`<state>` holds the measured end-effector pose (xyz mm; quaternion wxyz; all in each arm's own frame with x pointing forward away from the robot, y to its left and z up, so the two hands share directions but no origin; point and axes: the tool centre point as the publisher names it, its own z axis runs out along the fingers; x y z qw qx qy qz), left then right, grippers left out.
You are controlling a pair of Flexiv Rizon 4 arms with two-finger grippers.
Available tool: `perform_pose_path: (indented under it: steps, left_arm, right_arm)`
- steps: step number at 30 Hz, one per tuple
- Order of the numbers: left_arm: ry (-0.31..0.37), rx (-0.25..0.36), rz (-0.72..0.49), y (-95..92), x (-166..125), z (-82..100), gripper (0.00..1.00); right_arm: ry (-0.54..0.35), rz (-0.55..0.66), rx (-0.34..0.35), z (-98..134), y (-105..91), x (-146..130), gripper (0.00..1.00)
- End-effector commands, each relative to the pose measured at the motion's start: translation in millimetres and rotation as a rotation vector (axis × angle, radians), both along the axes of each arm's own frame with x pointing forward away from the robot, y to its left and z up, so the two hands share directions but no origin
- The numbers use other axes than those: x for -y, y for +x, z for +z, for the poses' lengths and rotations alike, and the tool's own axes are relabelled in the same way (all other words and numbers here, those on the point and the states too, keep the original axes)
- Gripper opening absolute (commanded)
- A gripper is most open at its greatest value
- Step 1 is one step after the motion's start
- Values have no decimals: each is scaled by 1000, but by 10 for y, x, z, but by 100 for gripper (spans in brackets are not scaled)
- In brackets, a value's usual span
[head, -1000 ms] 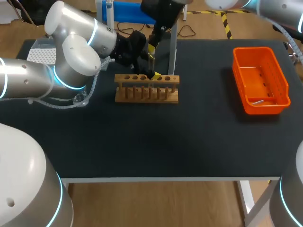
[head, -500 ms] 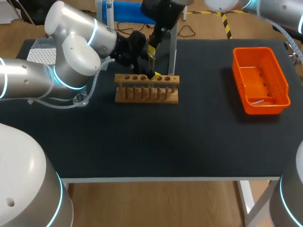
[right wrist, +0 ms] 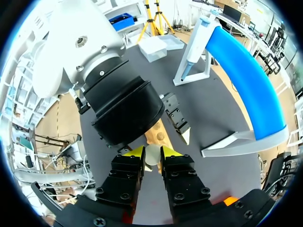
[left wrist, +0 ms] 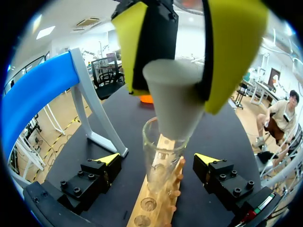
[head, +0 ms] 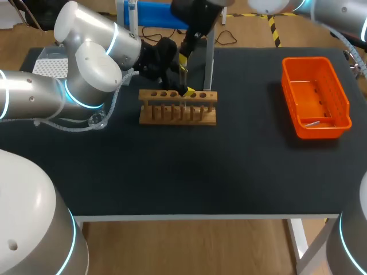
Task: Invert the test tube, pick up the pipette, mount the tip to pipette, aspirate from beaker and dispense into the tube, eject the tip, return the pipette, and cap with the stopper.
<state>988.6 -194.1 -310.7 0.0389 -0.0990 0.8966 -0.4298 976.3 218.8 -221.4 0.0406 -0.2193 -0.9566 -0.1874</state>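
- The test tube (left wrist: 161, 161) stands upright in a wooden rack (head: 178, 114), in a hole near the middle of its row, mouth upward.
- A pale, tapered stopper (left wrist: 176, 101) sits over the tube with its narrow end just above the mouth.
- The right fingers (left wrist: 233, 52) come down from above and are closed on the stopper, one yellow tip pressed to each side (the right wrist view shows the same pinch from behind).
- The left fingers (left wrist: 105, 163) are spread wide, one on either side of the tube and higher than the rack's top. A clear gap lies between each tip and the glass, so they hold nothing.
- In the head view both arms meet at the far side of the desk (head: 200, 166), the left arm coming in from the left and the right arm from the far edge.
- Just behind the rack stands a blue stand (right wrist: 241, 71), with the pipette (right wrist: 195, 42) hanging upright on it.
- An orange bin (head: 343, 94) sits well apart at the right of the desk, and a small pale piece lies in it (too small to identify).
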Motion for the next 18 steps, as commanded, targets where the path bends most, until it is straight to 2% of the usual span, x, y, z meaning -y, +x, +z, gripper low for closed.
perform_pose_path:
  steps: [1, 18]
  left_arm:
    - [-4, 1, 0, 2, 1, -12, 100]
    - [-4, 1, 0, 2, 1, -12, 100]
  right_arm:
    - [-1, 2, 5, 33, -6, 10, 0]
    - [-17, 2, -4, -105, -58, 27, 0]
